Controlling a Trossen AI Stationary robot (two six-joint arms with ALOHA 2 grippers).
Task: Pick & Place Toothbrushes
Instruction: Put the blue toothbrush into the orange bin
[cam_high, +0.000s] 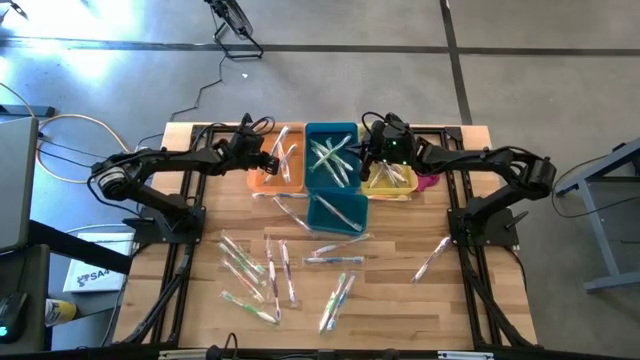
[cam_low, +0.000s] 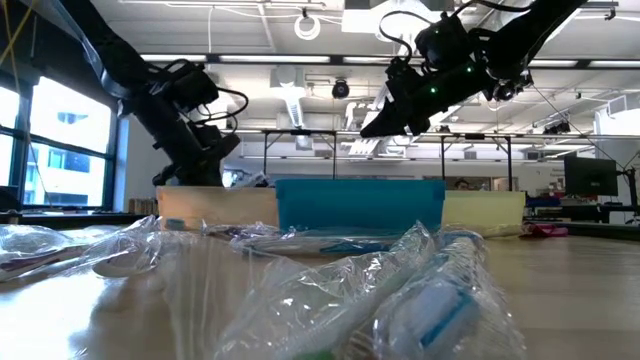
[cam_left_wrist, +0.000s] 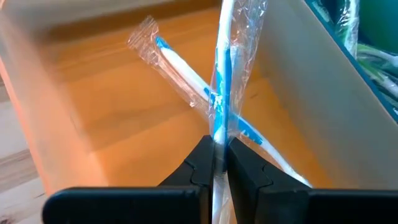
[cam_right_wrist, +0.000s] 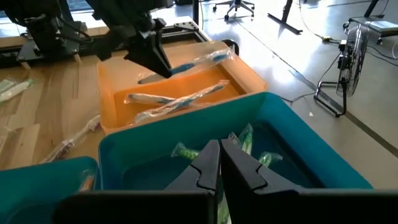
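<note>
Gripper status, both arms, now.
Left gripper: shut on a blue toothbrush, over the orange bin.
Right gripper: shut, holding nothing visible, above the blue bin.

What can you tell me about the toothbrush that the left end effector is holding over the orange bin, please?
The held toothbrush has a white and blue handle sealed in a clear, crinkly wrapper. The left end effector is shut on it, pinching it partway along so it juts out past the fingers. It hangs above the orange bin, crossing over another wrapped blue-and-white toothbrush that lies on the bin's floor. Whether the two touch cannot be told. Its bristle end is not clearly visible.
</note>
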